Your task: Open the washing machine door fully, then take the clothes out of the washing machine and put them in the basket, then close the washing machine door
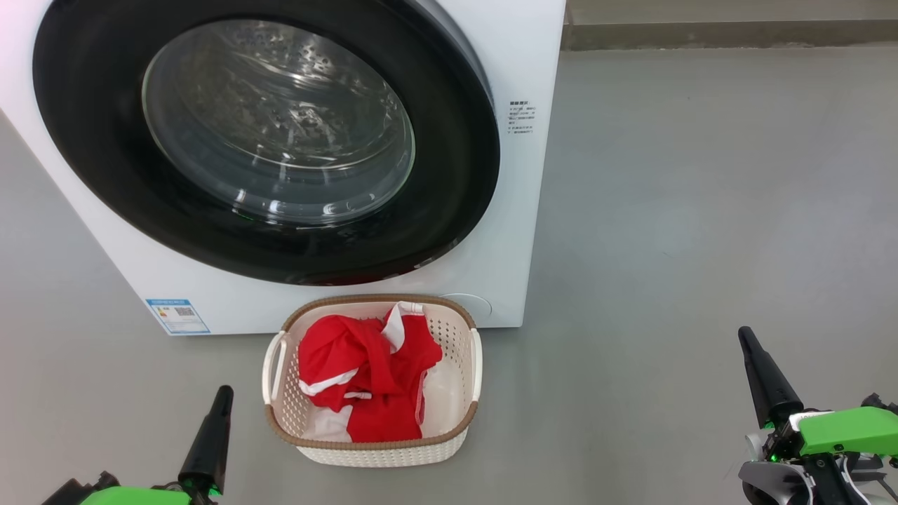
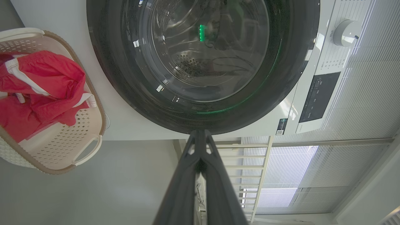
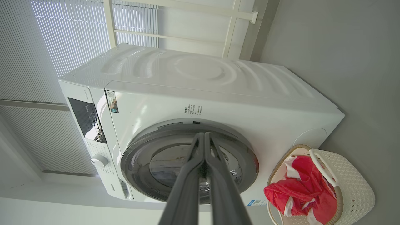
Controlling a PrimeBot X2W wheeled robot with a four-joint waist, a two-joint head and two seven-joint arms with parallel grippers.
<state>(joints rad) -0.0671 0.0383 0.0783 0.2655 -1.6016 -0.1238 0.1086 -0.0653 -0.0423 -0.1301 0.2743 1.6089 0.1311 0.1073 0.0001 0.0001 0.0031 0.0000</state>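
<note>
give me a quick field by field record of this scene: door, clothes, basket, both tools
door: washing machine door shut against the washing machine
drum: no red fabric seen through the glass
clothes: red and white clothes bunched inside the basket
basket: on the grey floor, just in front of the machine, below the door
left tool: shut, holding nothing, left of the basket
right tool: shut, holding nothing, well to the basket's right
task state: looks finished

Left hand and right hand closed
</note>
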